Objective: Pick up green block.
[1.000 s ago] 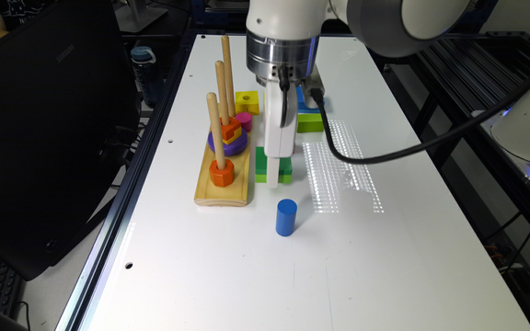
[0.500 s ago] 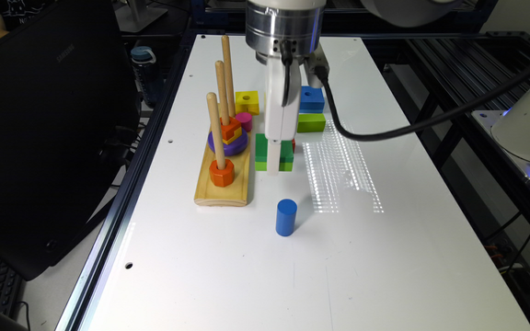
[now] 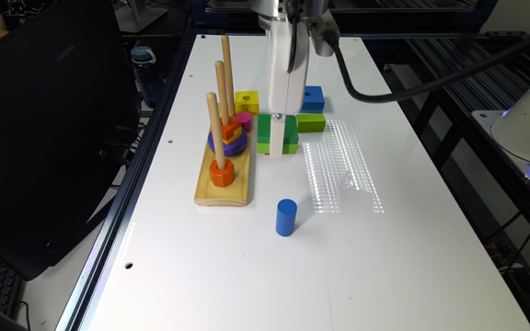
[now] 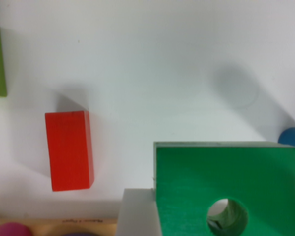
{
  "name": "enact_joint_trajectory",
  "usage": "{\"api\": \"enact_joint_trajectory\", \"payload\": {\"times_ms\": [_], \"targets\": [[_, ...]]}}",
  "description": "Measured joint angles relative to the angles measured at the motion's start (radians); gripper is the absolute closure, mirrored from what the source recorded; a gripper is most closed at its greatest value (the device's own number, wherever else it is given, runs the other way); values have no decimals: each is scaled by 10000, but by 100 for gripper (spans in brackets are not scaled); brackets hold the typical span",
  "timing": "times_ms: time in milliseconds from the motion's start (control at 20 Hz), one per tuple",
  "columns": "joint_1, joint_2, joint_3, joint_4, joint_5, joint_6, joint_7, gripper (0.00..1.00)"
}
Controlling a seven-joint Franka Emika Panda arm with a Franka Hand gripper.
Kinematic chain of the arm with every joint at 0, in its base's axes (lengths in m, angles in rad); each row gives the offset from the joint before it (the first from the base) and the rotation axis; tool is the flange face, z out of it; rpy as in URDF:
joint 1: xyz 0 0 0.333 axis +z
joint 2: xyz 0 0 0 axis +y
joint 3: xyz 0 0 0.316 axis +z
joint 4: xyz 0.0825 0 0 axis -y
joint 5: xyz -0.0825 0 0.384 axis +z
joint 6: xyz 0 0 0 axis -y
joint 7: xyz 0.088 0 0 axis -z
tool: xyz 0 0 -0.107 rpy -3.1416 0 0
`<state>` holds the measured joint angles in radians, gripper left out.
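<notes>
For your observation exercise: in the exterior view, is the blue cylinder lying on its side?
No: the blue cylinder stands upright on its flat end on the white table, with its round top face up.

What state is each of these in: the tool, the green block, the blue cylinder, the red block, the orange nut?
Tool: shut on the green block.
Green block: gripped, seemingly raised off the table.
Blue cylinder: standing upright, free.
Red block: lying flat on the table.
Orange nut: threaded on a peg.
</notes>
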<state>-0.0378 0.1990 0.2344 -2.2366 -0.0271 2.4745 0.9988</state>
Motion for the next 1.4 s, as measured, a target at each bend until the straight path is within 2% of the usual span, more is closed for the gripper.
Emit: {"api": "enact_joint_trajectory", "payload": {"times_ms": [200, 400, 500, 550, 600, 700, 1050, 1250, 1400], "targets": [[-3, -630, 36, -1, 179, -605, -61, 100], [-13, -686, 36, 2, 206, -654, -83, 100], [-18, -919, 40, 82, 247, -877, -100, 100], [-19, -1102, 42, 137, 301, -1093, -127, 100], [-22, -1391, 43, 189, 408, -1432, -193, 100], [-25, -1652, 46, 186, 486, -1690, -225, 100], [-29, -1652, 46, 233, 506, -1716, -231, 100], [-44, -1954, 43, 390, 579, -2128, -273, 100], [-65, -2042, 42, 393, 616, -2226, -320, 100]]}}
